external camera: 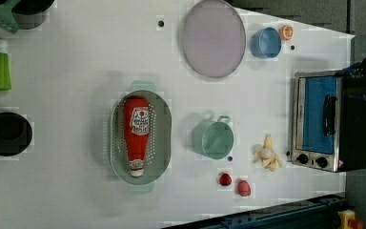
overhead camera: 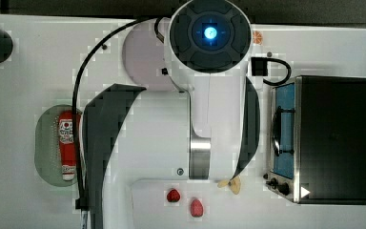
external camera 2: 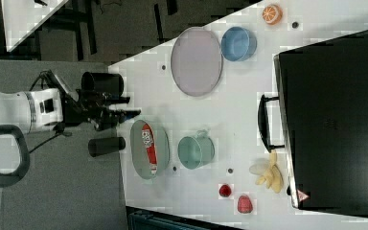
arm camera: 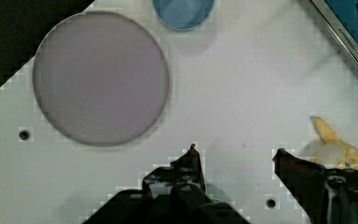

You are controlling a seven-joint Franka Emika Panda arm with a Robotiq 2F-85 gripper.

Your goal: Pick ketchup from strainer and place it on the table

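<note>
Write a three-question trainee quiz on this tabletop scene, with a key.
1. True or false: the red ketchup squeeze bottle lies inside the pale green oval plastic strainer.
2. How many small red strawberries sit on the white table?
3. In the wrist view, the gripper jaws are: A) open and empty, B) shut on the peeled banana.

Key: 1 true; 2 two; 3 A.

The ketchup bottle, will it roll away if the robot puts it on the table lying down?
Maybe. The ketchup looks round-bodied and lies on its side in the strainer, whose walls probably stop it. The flat table wouldn't. It looks smooth, perhaps slippery.
</note>
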